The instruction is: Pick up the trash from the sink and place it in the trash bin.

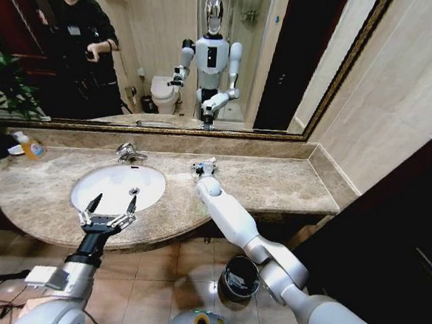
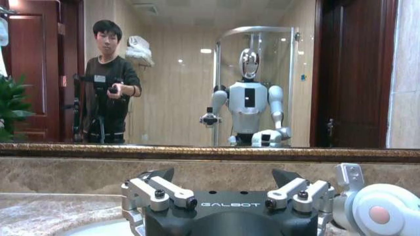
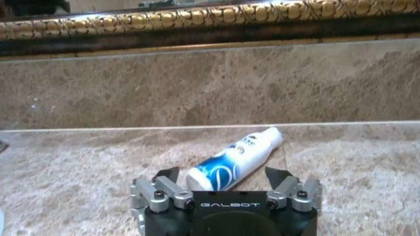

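Lying between the right gripper's spread fingers, the white-and-blue tube seemingly points diagonally toward the backsplash.

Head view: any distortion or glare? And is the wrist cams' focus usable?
Head view: wide-angle bend in the counter edge and mirror frame, bright glare in the sink and on the trash bin rim. Right wrist view: white and blue tube between the open right gripper fingers is soft but readable. Left wrist view: open left gripper sharp, mirror reflection clear.
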Robot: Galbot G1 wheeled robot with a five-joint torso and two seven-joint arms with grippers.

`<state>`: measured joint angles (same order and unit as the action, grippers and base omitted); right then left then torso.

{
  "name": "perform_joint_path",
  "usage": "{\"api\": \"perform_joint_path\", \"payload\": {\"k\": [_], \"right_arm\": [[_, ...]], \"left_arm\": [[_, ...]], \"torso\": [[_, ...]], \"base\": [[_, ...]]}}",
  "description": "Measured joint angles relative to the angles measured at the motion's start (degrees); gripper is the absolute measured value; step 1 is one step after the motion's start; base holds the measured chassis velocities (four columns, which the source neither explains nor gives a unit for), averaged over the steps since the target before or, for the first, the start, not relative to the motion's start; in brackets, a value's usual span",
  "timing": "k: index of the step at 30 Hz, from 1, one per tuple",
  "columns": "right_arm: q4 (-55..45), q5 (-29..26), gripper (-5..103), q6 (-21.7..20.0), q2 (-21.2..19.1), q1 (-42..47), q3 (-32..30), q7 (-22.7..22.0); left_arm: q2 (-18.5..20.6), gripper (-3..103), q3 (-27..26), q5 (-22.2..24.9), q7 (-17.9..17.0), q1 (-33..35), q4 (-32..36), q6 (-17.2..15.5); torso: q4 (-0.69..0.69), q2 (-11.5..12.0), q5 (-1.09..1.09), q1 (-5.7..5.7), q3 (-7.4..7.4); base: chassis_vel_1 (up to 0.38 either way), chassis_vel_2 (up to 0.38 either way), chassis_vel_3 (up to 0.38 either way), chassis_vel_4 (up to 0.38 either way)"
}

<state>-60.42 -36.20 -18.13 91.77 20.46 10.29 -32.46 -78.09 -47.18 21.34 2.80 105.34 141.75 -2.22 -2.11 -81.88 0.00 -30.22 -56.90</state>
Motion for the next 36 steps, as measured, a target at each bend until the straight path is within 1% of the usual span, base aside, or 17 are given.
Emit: {"api": "perform_joint_path", "payload": {"k": [1, 3, 4, 5, 6, 7, 8, 11, 12, 13, 15, 31, 34, 35, 36], "right_arm": [[0.0, 0.0, 88, 0.0, 0.0, 0.0, 0.0, 0.0], [0.01, 0.0, 81, 0.01, 0.17, 0.27, 0.04, 0.08], [0.01, 0.0, 81, 0.01, 0.17, 0.27, 0.04, 0.08], [0.18, 0.05, 77, 0.06, 0.3, 0.28, 0.01, 0.14], [0.41, 0.11, 77, 0.14, 0.34, 0.28, -0.07, 0.17], [0.76, 0.21, 73, 0.27, 0.34, 0.24, -0.17, 0.19], [0.76, 0.21, 73, 0.27, 0.34, 0.24, -0.17, 0.19], [1.41, 0.82, 61, 0.85, 0.34, -0.02, -0.33, 0.25], [1.41, 0.82, 61, 0.85, 0.34, -0.02, -0.33, 0.25], [1.67, 1.23, 57, 1.19, 0.35, -0.12, -0.39, 0.31], [1.87, 1.45, 53, 1.44, 0.36, -0.13, -0.47, 0.32], [5.17, 4.02, 52, 3.72, 0.4, -0.32, -1.94, 1.18], [5.24, 4.69, 42, 4.79, 0.18, -0.23, -2.12, 0.94], [5.24, 4.69, 42, 4.79, 0.18, -0.23, -2.12, 0.94], [5.07, 4.75, 36, 4.86, 0.0, -0.07, -2.14, 0.88]], "left_arm": [[0.0, 100, 0.0, 0.0, 0.0, 0.0, 0.0, 0.0], [0.0, 100, 0.0, 0.0, 0.0, 0.0, 0.0, 0.0], [0.0, 100, 0.0, 0.0, 0.0, 0.0, 0.0, 0.0], [0.0, 100, 0.0, 0.0, 0.0, 0.0, 0.0, 0.0], [0.0, 100, 0.0, 0.0, 0.0, 0.0, 0.0, 0.0], [0.0, 100, 0.0, 0.0, 0.0, 0.0, 0.0, 0.0], [0.0, 100, 0.0, 0.0, 0.0, 0.0, 0.0, 0.0], [0.0, 100, 0.0, 0.0, 0.0, 0.0, 0.0, 0.0], [0.0, 100, 0.0, 0.0, 0.0, 0.0, 0.0, 0.0], [0.0, 100, 0.0, 0.0, 0.0, 0.0, 0.0, 0.0], [0.0, 100, 0.0, 0.0, 0.0, 0.0, 0.0, 0.0], [0.0, 100, 0.0, 0.0, 0.0, 0.0, 0.0, 0.0], [0.0, 100, 0.0, 0.0, 0.0, 0.0, 0.0, 0.0], [0.0, 100, 0.0, 0.0, 0.0, 0.0, 0.0, 0.0], [0.0, 100, 0.0, 0.0, 0.0, 0.0, 0.0, 0.0]], "torso": [[0.0, 0.0, 0.0, 0.0, 0.0], [0.0, 0.0, 0.0, 0.0, 0.0], [0.0, 0.0, 0.0, 0.0, 0.0], [0.0, 0.0, 0.0, 0.0, 0.0], [-0.01, 0.0, 0.0, 0.0, 0.0], [0.0, 0.0, 0.0, 0.0, 0.0], [0.0, 0.0, 0.0, 0.0, 0.0], [0.0, 0.0, 0.0, 0.0, 0.0], [0.0, 0.0, 0.0, 0.0, 0.0], [0.0, 0.0, 0.0, 0.0, 0.0], [0.0, 0.0, 0.0, 0.0, 0.0], [0.0, 0.0, 0.0, 0.0, 0.0], [0.0, 0.0, 0.0, 0.0, 0.0], [0.0, 0.0, 0.0, 0.0, 0.0], [0.0, 0.0, 0.0, 0.0, 0.0]], "base": [[0.0, 0.0, 0.0, 0.0], [0.0, 0.0, 0.0, 0.0], [0.0, 0.0, 0.0, 0.0], [0.0, 0.0, 0.0, 0.0], [0.0, 0.0, 0.0, 0.0], [0.0, 0.0, 0.0, 0.0], [0.0, 0.0, 0.0, 0.0], [0.0, 0.0, 0.0, 0.0], [0.0, 0.0, 0.0, 0.0], [0.0, 0.0, 0.0, 0.0], [0.0, 0.0, 0.0, 0.0], [0.0, 0.0, 0.0, 0.0], [0.0, 0.0, 0.0, 0.0], [0.0, 0.0, 0.0, 0.0], [0.0, 0.0, 0.0, 0.0]]}}
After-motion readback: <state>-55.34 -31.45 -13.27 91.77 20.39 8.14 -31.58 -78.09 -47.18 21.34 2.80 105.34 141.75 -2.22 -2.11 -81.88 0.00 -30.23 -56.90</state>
